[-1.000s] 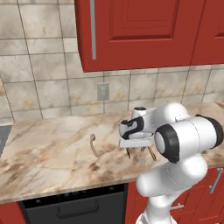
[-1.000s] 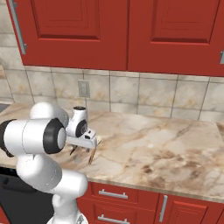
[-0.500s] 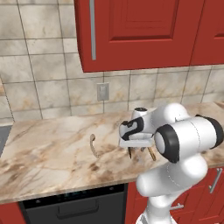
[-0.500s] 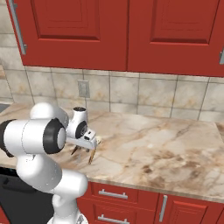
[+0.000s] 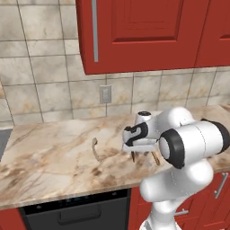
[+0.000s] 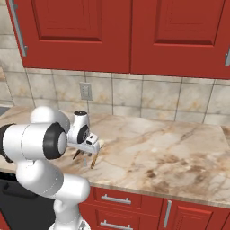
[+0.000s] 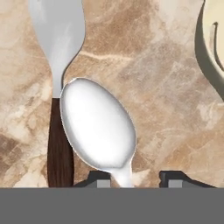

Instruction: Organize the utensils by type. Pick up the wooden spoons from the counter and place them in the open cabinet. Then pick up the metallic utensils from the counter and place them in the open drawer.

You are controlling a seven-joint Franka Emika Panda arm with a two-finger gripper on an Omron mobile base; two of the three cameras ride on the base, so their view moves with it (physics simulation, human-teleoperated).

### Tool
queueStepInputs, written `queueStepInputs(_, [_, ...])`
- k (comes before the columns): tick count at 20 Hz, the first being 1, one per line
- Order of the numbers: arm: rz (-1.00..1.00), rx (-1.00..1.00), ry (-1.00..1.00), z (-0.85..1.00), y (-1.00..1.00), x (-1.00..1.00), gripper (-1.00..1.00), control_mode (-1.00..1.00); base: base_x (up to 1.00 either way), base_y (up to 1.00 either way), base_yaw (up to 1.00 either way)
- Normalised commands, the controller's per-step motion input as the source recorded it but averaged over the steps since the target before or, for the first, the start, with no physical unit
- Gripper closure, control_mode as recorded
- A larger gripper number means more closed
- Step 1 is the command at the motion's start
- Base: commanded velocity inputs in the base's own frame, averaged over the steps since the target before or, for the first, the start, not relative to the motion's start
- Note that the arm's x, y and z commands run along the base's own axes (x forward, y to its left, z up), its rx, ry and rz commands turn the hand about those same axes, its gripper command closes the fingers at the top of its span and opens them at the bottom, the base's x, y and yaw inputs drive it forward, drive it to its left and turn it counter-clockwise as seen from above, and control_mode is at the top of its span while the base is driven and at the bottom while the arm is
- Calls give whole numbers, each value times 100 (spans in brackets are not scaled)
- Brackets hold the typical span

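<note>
Right now I have the claw (image 7: 135, 180) low over the beige, brown-veined stone counter (image 5: 45, 157), its two dark tips straddling the thin neck of the small all-silver spoon (image 7: 97, 127). The jaws stand at a middling width. The neck runs close by one tip with a gap to the other, and I cannot tell whether the spoon is pinched yet.

I judge this to be the pick-up of a metal utensil, bound for the drawer. Both wooden spoons are still on the counter, so the cabinet half of the job looks undone.

For the next move I would need the jaws firm on that neck, then a straight lift. The silver fork with the dark brown-black handle (image 7: 59, 148) lies touching or just under the spoon's bowl, so a dragged lift could take it along.

My count is four utensils, all on the counter:
- **Silver spoon:** one.
- **Dark-handled fork:** one.
- **Wooden spoons:** two. The all-pale wooden spoon (image 5: 95, 148) lies well apart from the claw. The pale-bowled wooden spoon with the orange-brown handle (image 6: 94, 160) lies just beside the metal pair.
</note>
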Motion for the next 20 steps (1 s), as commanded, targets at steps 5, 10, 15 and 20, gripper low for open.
queueStepInputs(5, [0, 1, -16, -45, 0, -44, 100, -100, 0, 0, 0])
queueStepInputs(10, [3, 0, -2, -6, -1, -7, 100, -100, 0, 0, 0])
queueStepInputs(15, [10, 0, -1, 4, 0, -35, 100, -100, 0, 0, 0])
queueStepInputs(20, [6, 0, -5, 35, 0, -55, 100, -100, 0, 0, 0])
